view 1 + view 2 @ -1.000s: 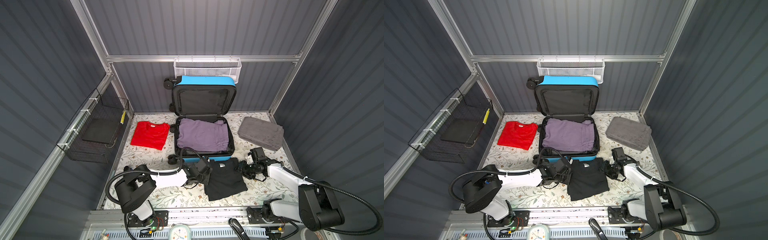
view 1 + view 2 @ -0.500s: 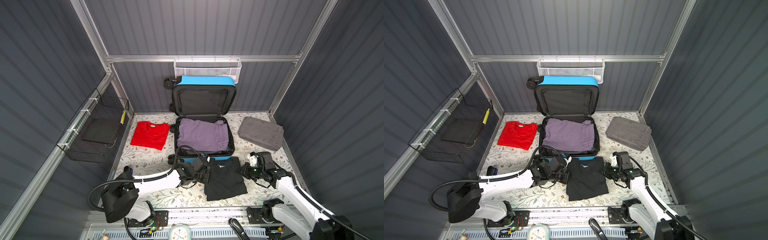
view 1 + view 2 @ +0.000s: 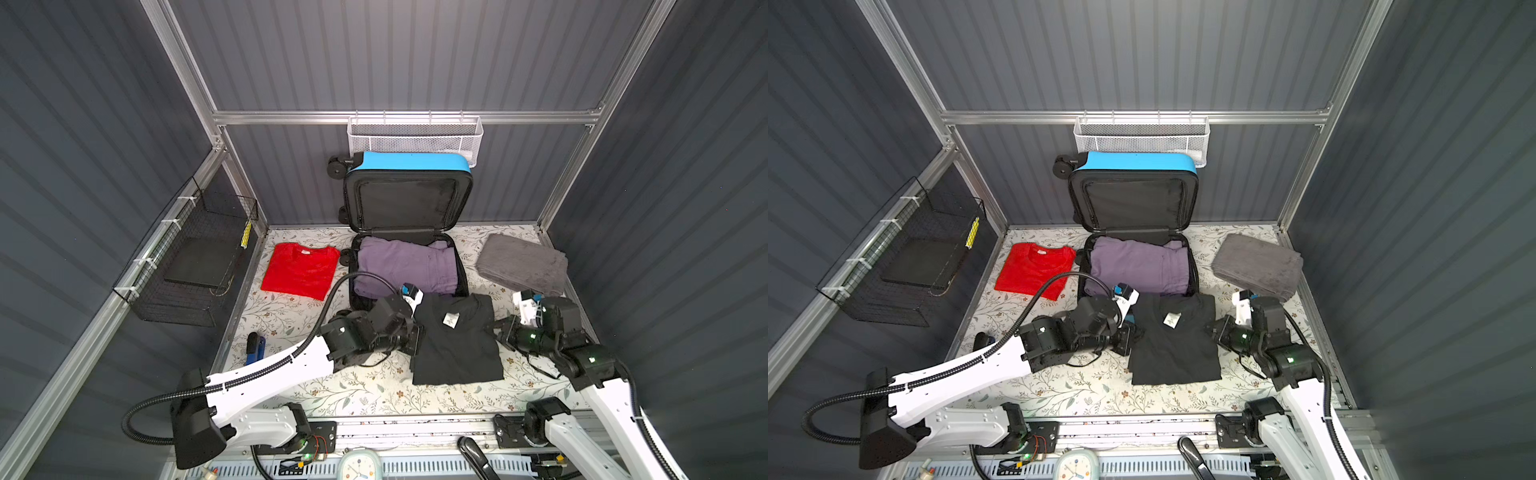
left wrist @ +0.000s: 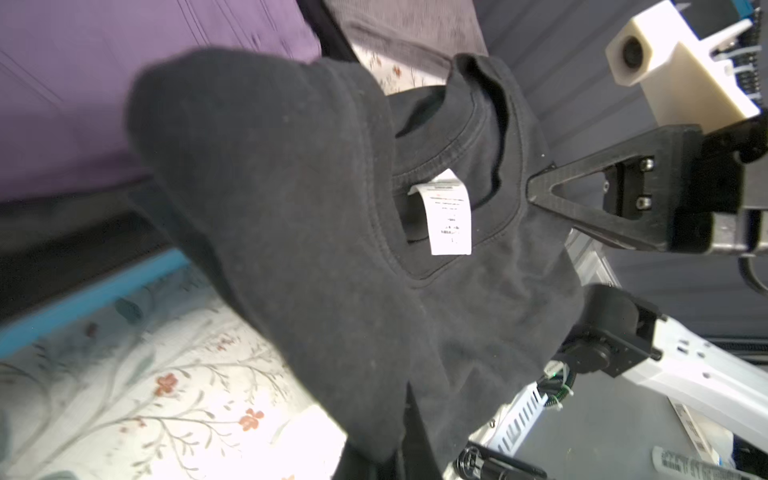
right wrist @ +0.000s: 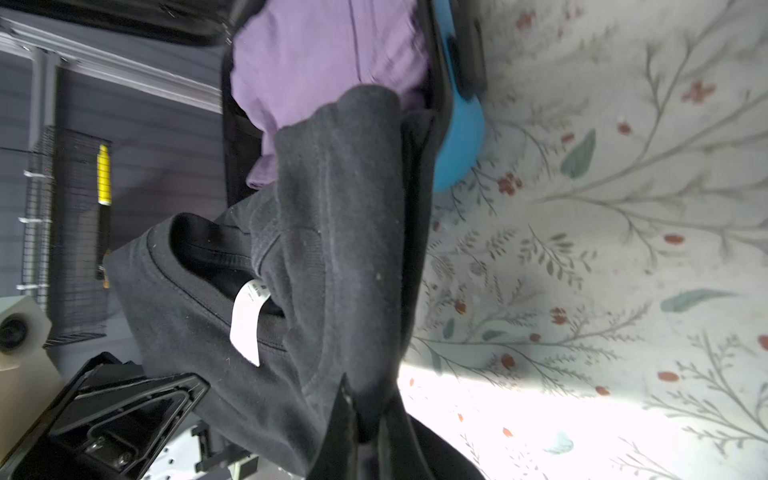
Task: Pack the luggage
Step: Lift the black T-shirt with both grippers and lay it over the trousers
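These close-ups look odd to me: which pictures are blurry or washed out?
Left wrist view: the near fold of the black shirt is soft, the floral cloth glares white; right wrist view: purple garment smeared, cloth blown out; both top views sharp.

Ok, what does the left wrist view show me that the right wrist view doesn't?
Left wrist only: the grey towel, and an outside look at the right tool shut on the edge of the black shirt. Right wrist only: the black wire basket on the wall, and the left tool gripping the shirt's opposite side. Both: the shirt's white label, the purple garment inside the blue luggage, and the floral tabletop.
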`<state>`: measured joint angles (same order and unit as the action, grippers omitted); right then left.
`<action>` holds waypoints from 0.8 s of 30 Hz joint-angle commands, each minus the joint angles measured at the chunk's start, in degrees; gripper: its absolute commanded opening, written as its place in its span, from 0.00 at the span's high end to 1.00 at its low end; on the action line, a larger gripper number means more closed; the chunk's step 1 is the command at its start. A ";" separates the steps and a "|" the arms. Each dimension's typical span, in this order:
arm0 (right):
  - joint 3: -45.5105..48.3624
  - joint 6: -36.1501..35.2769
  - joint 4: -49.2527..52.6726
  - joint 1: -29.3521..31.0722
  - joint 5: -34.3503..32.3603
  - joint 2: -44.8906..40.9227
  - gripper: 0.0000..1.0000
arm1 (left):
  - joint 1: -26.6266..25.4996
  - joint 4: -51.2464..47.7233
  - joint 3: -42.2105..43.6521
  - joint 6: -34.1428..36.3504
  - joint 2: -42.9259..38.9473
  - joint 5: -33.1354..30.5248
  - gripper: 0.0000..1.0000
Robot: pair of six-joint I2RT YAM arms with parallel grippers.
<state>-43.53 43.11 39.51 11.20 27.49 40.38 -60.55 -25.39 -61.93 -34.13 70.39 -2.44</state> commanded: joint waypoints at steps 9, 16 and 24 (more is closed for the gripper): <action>-19.69 1.31 -12.40 0.53 -2.18 25.99 1.00 | 20.43 -1.65 -15.69 14.76 10.52 2.59 1.00; -32.67 1.51 -16.91 1.10 -1.14 45.78 1.00 | 31.89 0.17 -22.39 18.34 21.67 8.48 1.00; -40.14 2.88 -21.84 1.55 1.05 60.92 1.00 | 38.54 -1.27 -29.02 20.48 32.58 12.14 1.00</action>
<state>-81.56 45.06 19.94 13.34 28.75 99.44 -24.40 -25.32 -87.53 -16.03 100.90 9.32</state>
